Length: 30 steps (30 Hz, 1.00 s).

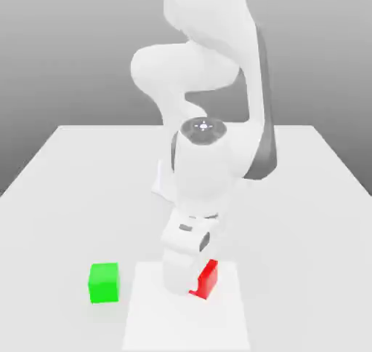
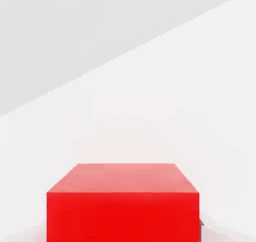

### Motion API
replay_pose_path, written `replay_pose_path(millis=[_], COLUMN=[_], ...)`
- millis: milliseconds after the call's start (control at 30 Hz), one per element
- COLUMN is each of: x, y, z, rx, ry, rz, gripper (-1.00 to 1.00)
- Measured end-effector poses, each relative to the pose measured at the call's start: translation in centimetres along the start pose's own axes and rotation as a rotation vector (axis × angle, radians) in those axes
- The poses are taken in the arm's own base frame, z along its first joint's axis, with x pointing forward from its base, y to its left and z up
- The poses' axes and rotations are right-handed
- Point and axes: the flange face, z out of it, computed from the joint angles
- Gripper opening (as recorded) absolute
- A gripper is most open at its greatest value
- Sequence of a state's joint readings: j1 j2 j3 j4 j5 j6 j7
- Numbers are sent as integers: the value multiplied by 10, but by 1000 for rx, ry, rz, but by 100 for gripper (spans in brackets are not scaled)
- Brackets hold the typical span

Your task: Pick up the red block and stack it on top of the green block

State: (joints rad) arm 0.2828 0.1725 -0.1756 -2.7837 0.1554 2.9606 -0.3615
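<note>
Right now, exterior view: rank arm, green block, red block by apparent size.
1. Arm: by far the largest.
2. Green block.
3. Red block, as seen.
The red block is partly hidden behind the gripper, so its smaller look is unreliable; the two cubes may match.

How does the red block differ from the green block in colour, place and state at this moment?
The red block is bright red; the green block is bright green. The red one sits under the arm's hand, partly hidden by it; the green one stands free, toward the exterior view's left. The gripper is shut on the red block; nothing touches the green one. Both are plain cubes of similar size on the white table.
</note>
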Motion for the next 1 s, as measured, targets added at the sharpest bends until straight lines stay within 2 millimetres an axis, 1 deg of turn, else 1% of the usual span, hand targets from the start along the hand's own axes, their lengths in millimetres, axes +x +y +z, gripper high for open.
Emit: replay_pose_path(millis=[200, 400, 433, 467, 500, 600, 633, 667, 733, 867, 1000], x=[2, -5, -6, -12, -19, -45, -55, -58, -58, -54, -53], y=[1, 0, 13, 42, 67, 134, 152, 160, 165, 166, 167], z=[-28, -46, -51, -56, -61, -76, -80, -81, -80, -71, -58], rx=[0, 4, 5, 6, 6, 6, 6, 6, 8, 12, 12], ry=[3, -7, -7, -7, -6, -7, -8, -8, -5, 2, 4], rz=[0, 4, 1, 34, 48, 57, 57, 52, 42, 33, 32], gripper=[-100, -100, -100, -100, -100, -100, -100, -100, -100, -100, -100])
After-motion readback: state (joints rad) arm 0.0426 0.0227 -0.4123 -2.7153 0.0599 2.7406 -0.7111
